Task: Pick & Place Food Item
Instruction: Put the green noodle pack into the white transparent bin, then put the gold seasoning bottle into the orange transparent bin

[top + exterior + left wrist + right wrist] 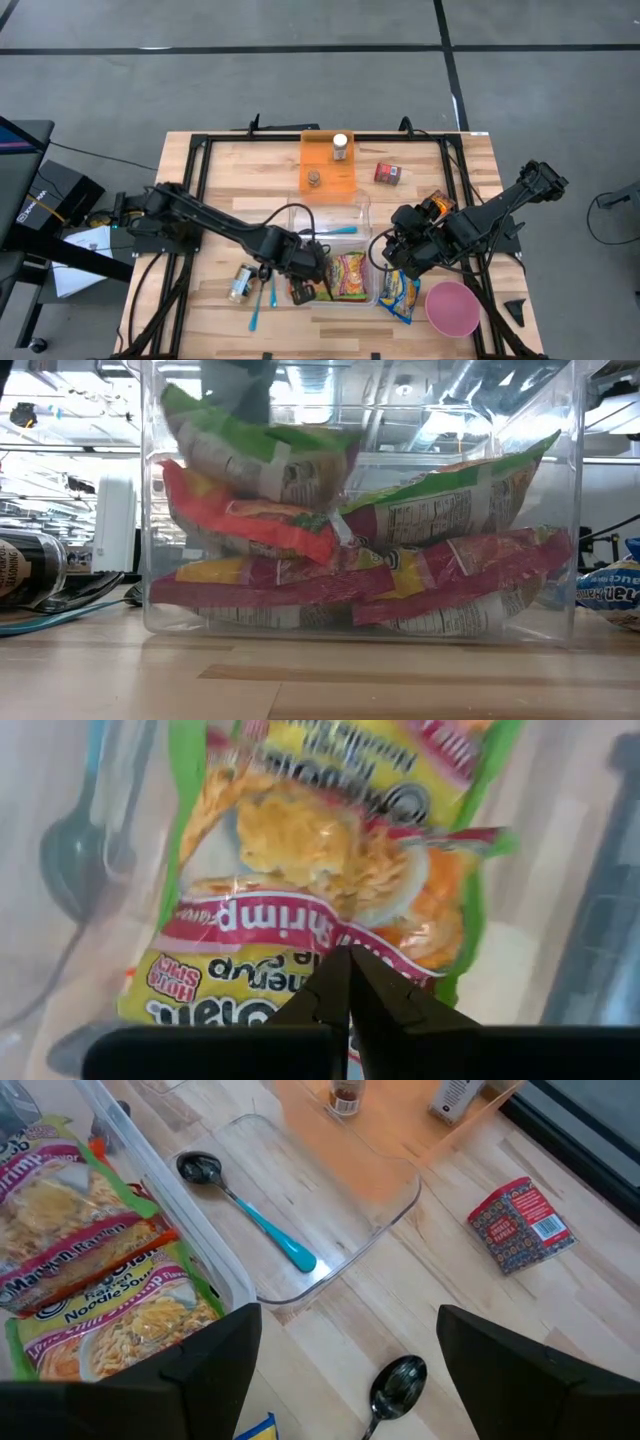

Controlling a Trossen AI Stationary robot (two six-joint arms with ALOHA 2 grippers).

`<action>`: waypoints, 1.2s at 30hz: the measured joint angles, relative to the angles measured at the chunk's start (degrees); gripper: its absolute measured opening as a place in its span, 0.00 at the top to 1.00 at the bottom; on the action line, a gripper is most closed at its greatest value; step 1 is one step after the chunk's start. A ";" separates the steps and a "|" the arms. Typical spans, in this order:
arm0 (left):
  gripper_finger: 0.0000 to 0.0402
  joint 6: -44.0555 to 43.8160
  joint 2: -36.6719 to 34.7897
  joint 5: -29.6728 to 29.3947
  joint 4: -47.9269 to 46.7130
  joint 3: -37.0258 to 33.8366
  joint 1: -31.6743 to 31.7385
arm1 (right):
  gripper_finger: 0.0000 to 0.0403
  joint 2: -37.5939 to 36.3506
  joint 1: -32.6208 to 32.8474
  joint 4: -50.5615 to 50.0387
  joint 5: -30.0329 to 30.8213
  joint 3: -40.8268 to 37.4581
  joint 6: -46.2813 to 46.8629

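Several ramen noodle packets (350,275) lie stacked in a clear plastic bin (362,212) at the table's near middle. In the low view the top packet (260,455) lies tilted on the pile. My left gripper (308,288) is shut and points steeply down into the bin, its tips (348,960) over the top packet's printed face (330,850). My right gripper (402,250) hangs open above the table just right of the bin and holds nothing; its wrist view shows it (350,1380) over a dark spoon (398,1385). My left gripper's shut fingertips stand right at the printed face of the top packet (300,920), coming from above. I cannot tell whether they touch it.
A teal-handled spoon (250,1210) lies in a shallow clear tray behind the bin. An orange tray (328,165) with two shakers stands at the back, a red packet (387,174) right of it. A blue-yellow packet (398,293), a pink bowl (452,307), a can (240,283) and another teal spoon (262,300) lie near the front.
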 joint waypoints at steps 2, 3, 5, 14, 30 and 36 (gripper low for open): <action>1.00 -1.00 -0.02 0.06 0.12 -0.98 0.00 | 0.26 0.00 0.01 -0.08 0.00 0.00 -0.02; 1.00 -1.32 -0.08 0.10 0.36 -1.41 0.00 | 0.26 0.00 0.02 -0.13 0.00 0.00 -0.04; 1.00 -1.99 -0.13 0.26 1.64 -2.34 0.00 | 0.26 0.00 0.04 -0.36 0.21 0.00 -0.21; 1.00 -5.31 -0.21 -1.39 4.00 -5.18 0.54 | 0.26 0.00 0.13 -0.52 0.92 0.00 -0.22; 1.00 -9.45 -6.77 -1.40 4.91 -6.11 0.61 | 0.26 0.00 0.13 -0.54 0.92 0.00 -0.20; 1.00 -8.90 -14.10 -3.36 8.47 -6.04 0.54 | 0.26 0.00 0.17 -0.61 0.92 0.00 -0.20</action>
